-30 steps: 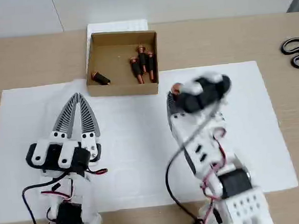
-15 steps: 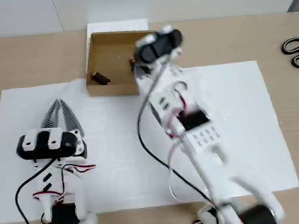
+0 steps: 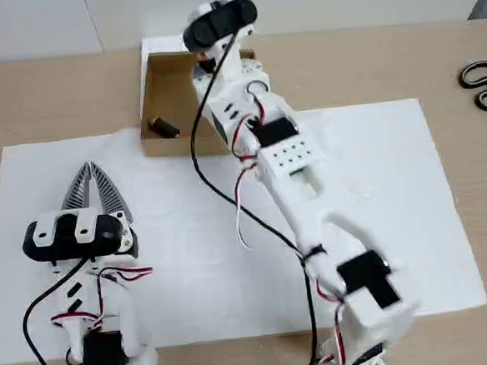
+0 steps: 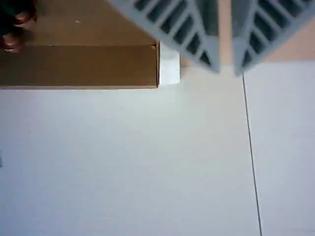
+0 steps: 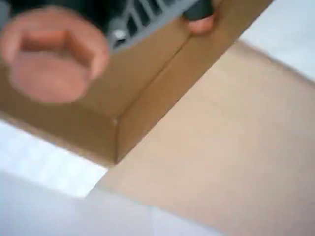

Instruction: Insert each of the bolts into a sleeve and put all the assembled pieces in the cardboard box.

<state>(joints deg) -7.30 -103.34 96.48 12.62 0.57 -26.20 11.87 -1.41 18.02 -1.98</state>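
The cardboard box stands at the far middle of the table. My right arm stretches over it, and the right gripper hangs above the box's inside, shut on an assembled piece whose copper bolt head looms close, with a grey finger beside it. Another assembled piece lies on the box floor behind. One black-and-copper piece lies in the box's near left corner, also seen as the piece. My left gripper hovers shut above the white paper, just short of the box wall.
Scissors lie at the far right on the bare wooden table. The paper sheet spreads under both arms, with open room to the right of the right arm. A small white sheet pokes out beside the box corner.
My right arm swung from above the paper, forward and left, carrying the piece over the box. The left arm drew back and slightly left, gripper still shut.
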